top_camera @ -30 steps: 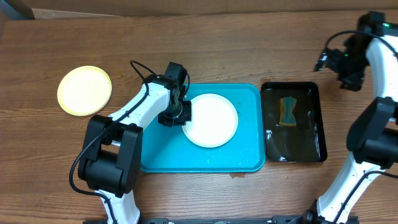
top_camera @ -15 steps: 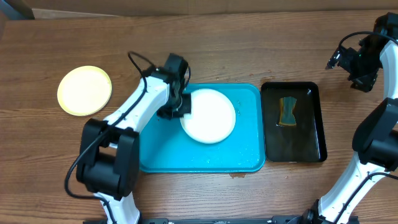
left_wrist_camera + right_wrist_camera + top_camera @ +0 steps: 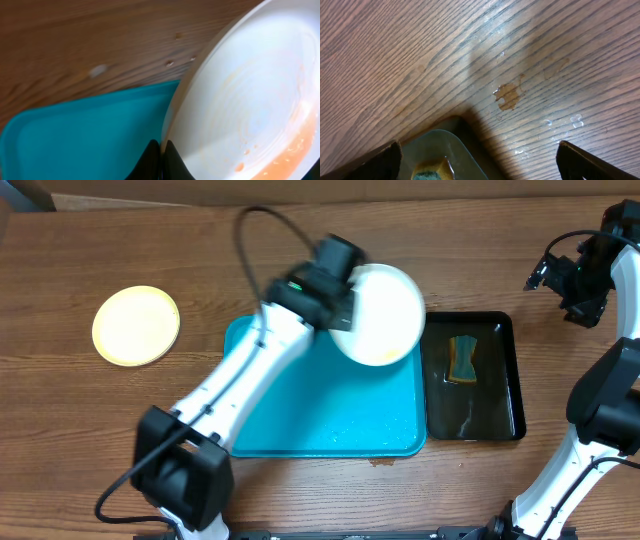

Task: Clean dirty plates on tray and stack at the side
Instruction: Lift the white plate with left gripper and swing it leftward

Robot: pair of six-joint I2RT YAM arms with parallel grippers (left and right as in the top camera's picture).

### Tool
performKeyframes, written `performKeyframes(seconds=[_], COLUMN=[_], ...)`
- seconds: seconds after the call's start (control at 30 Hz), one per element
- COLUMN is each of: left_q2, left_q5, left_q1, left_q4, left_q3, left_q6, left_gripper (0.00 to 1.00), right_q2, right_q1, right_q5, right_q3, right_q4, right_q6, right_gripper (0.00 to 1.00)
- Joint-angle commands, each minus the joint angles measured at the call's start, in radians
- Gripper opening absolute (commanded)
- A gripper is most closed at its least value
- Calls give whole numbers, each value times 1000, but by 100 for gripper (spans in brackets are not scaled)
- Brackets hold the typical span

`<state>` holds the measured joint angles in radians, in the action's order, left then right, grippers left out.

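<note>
**L gripper (image 3: pixel 161 159) shut tight on rim of white plate (image 3: pixel 385 315); R gripper (image 3: pixel 477 150) wide open, holds nothing.**
White plate is held tilted over the far right corner of the tray (image 3: pixel 300 410); wrist view shows an orange smear on its face. Yellow-green plate (image 3: pixel 136 326) lies flat on the bench (image 3: pixel 450 240), well left of the tray. R gripper hangs over the bench nr the black tray (image 3: pixel 500 420), sponge (image 3: pixel 463 358) inside.
</note>
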<state>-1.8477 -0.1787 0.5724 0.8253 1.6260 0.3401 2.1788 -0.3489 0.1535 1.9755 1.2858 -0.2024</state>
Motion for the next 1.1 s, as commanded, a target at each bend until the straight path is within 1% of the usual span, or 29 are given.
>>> performKeyframes(seconds=[0.0, 0.03, 0.07, 0.17, 0.23, 0.33, 0.37, 0.53, 0.77, 0.83, 0.93, 1.0, 1.07], left_q2=[18, 18, 17, 16, 15, 15, 15, 15, 15, 15, 15, 15, 15], left_q5=[-193, -221, -275, -372, -480, -667, -723, -863, -986, -986, -984, -985, -985], left_q1=[148, 179, 239, 330, 388, 470, 496, 583, 618, 618, 618, 618, 616], left_q4=[-86, -114, -166, -240, -278, -365, -405, -581, -871, -932, -965, -955, -910], left_q3=[27, 27, 27, 27, 27, 27, 27, 27, 27, 27, 27, 27, 26], left_q6=[-23, -32, -57, -132, -185, -325, -392, -652, -953, -998, -993, -941, -846], left_gripper=[4, 4, 4, 4, 4, 4, 4, 4, 4, 4, 4, 4, 4], right_q2=[-13, -13, -13, -13, -13, -13, -13, -13, -13, -13, -13, -13, -13], right_q1=[0, 0, 0, 0, 0, 0, 0, 0, 0, 0, 0, 0, 0], right_q5=[5, 5, 5, 5, 5, 5, 5, 5, 5, 5, 5, 5, 5], right_q3=[10, 10, 10, 10, 10, 10, 10, 10, 10, 10, 10, 10, 10], right_q4=[-3, -3, -3, -3, -3, -3, -3, -3, -3, -3, -3, -3, -3], right_q6=[-4, -4, -4, -4, -4, -4, -4, -4, -4, -4, -4, -4, -4], right_gripper=[100, 100, 100, 100, 100, 100, 100, 100, 100, 100, 100, 100, 100])
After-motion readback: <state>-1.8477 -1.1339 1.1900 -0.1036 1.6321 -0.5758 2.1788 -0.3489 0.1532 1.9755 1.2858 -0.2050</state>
